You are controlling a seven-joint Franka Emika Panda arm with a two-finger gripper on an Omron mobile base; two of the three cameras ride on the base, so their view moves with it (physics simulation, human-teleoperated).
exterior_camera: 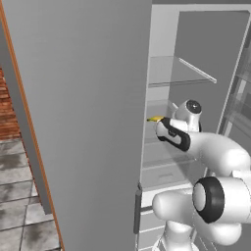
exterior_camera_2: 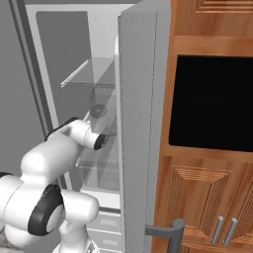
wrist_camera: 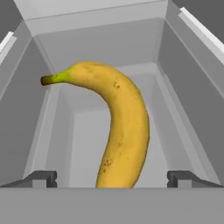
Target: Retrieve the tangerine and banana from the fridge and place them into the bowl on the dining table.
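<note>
The fridge (exterior_camera: 88,122) stands open, and my arm reaches in over a glass shelf (exterior_camera: 166,152). The banana (wrist_camera: 124,127), yellow with a dark stem tip, lies on a fridge shelf straight ahead of the hand. My gripper (wrist_camera: 112,179) is open. Its two fingertips (wrist_camera: 41,178) stand wide apart on either side of the banana's near end, without touching it. In the left base view a yellow bit of the banana (exterior_camera: 155,118) shows just past the hand (exterior_camera: 171,132). The tangerine, the bowl and the dining table are out of view.
The open fridge door (exterior_camera_2: 138,123) stands close on the arm's right, with its dark handle (exterior_camera_2: 163,231) low down. An upper glass shelf (exterior_camera: 181,73) hangs above the hand. Wooden cabinets with a black recess (exterior_camera_2: 212,104) are beyond the door. Brick wall (exterior_camera: 7,108) and tiled floor (exterior_camera: 19,196) are at left.
</note>
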